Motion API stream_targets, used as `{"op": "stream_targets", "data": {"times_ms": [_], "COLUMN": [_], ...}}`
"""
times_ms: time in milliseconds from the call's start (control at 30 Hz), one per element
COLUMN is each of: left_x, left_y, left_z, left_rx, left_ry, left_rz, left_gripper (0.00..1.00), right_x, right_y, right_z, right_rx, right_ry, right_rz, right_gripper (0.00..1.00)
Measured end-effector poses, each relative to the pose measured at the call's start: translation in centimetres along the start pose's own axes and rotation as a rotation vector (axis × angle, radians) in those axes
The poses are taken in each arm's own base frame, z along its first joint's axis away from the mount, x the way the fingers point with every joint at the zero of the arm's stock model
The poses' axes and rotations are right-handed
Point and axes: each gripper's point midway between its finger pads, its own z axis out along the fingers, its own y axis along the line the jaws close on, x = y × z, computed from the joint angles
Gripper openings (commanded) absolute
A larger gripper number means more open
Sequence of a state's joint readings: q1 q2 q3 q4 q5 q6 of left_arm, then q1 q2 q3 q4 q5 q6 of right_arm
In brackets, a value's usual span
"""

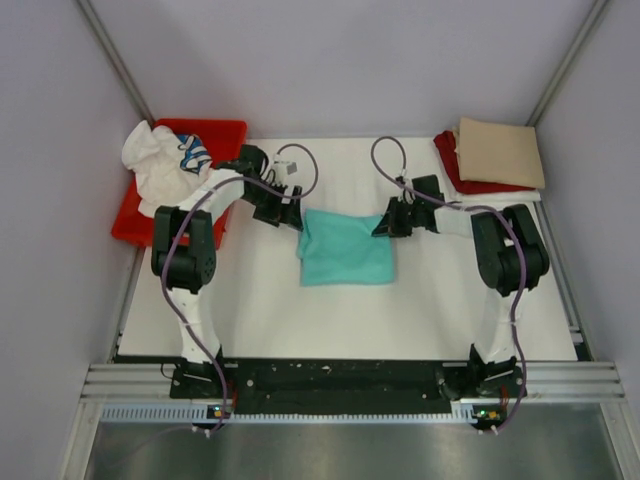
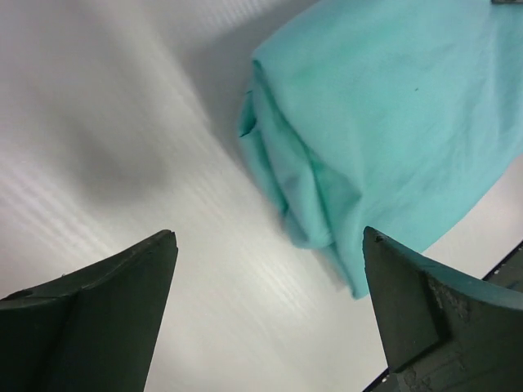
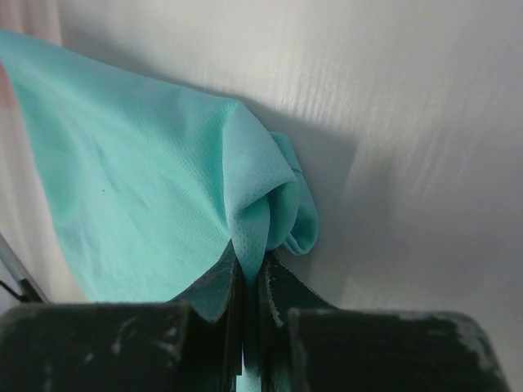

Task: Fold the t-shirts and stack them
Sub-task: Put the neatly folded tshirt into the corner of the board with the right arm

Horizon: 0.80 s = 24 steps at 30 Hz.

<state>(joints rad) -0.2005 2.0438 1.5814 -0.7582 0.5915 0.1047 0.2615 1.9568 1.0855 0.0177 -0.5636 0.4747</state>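
Two arms (image 1: 185, 250) (image 1: 510, 250) reach inward; right jaws pinch teal t-shirt (image 1: 347, 248) corner, left jaws gape wide.

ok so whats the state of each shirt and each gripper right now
teal t-shirt: folded, one corner pinched
dark red t-shirt: lying flat, mostly covered
tan t-shirt: folded, stacked on the dark red one
white t-shirt: crumpled, in the red tray
striped t-shirt: bunched up beside the white one
left gripper: jaws open, empty
right gripper: jaws shut on the teal t-shirt
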Motion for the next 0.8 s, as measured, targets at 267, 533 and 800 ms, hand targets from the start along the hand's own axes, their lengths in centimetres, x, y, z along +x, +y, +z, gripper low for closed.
{"op": "stream_targets", "data": {"times_ms": [267, 533, 800], "left_x": [-1.5, -1.8, -1.6], "left_y": [0.7, 0.4, 0.9], "left_z": [-5.6, -7.6, -7.7], "left_rx": [-0.149, -0.199, -0.221], "left_ry": [-0.058, -0.079, -0.068], "left_rz": [0.126, 0.186, 0.192], "left_gripper": [0.99, 0.99, 0.99], "right_x": [-3.1, -7.8, -13.1], "right_y": [-0.9, -1.3, -2.9], "right_z": [-1.4, -4.7, -8.8], "right_rx": [0.131, 0.236, 0.35], "right_ry": [-0.01, -0.071, -0.147], "right_rz": [-0.147, -0.285, -0.38], "right_gripper": [0.0, 0.0, 0.0]}}
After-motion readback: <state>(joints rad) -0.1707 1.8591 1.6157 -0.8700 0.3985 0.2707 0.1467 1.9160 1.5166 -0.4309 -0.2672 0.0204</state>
